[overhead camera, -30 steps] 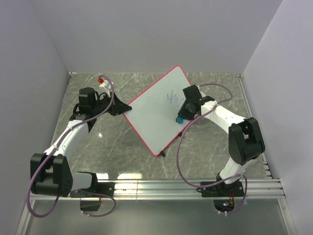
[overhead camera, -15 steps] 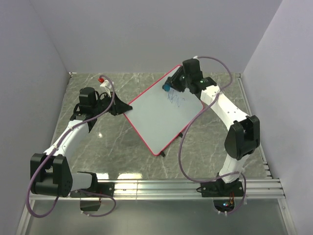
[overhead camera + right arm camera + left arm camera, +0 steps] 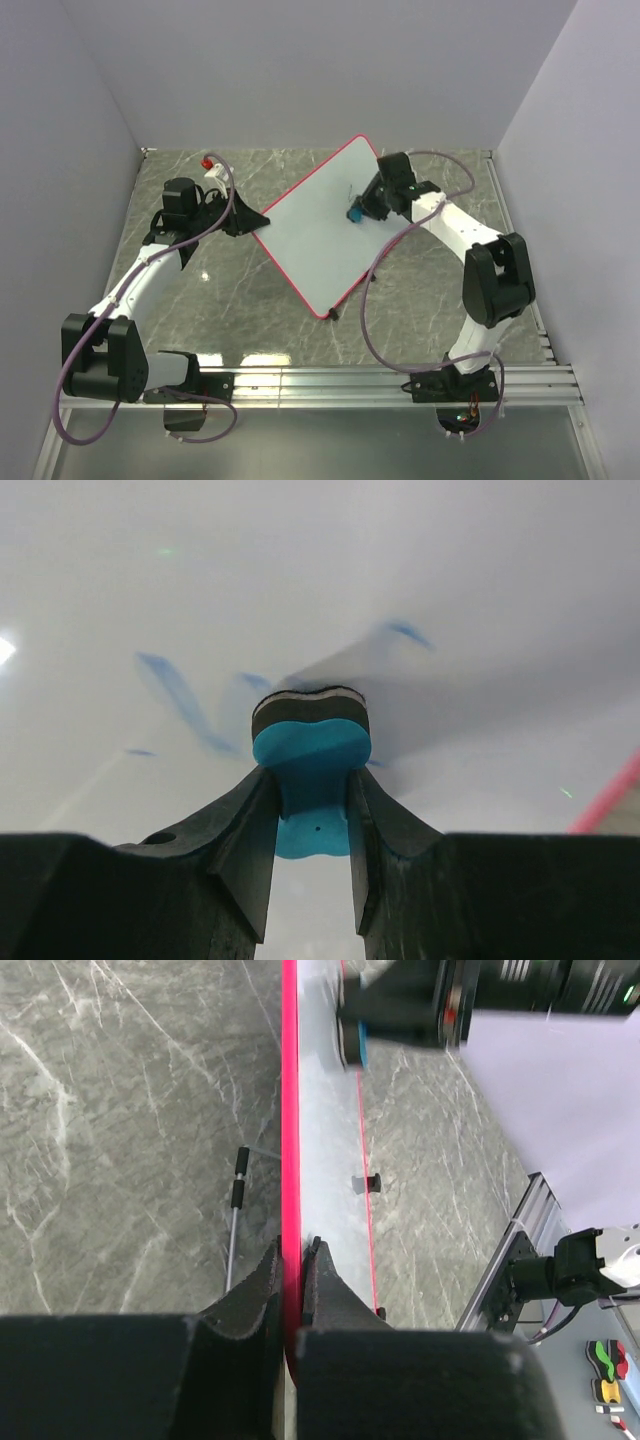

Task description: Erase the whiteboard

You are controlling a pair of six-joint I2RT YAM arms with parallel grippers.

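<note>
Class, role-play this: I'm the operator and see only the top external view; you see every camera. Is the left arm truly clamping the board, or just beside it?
Observer: Clamping. The left wrist view shows the left fingers pinching the large flat white whiteboard by its thin red-pink frame, one on each side.
Operator: Any ink by the eraser?
Observer: Yes. The right wrist view shows faint blue smears beside the small blue eraser block held between the right fingers.
</note>
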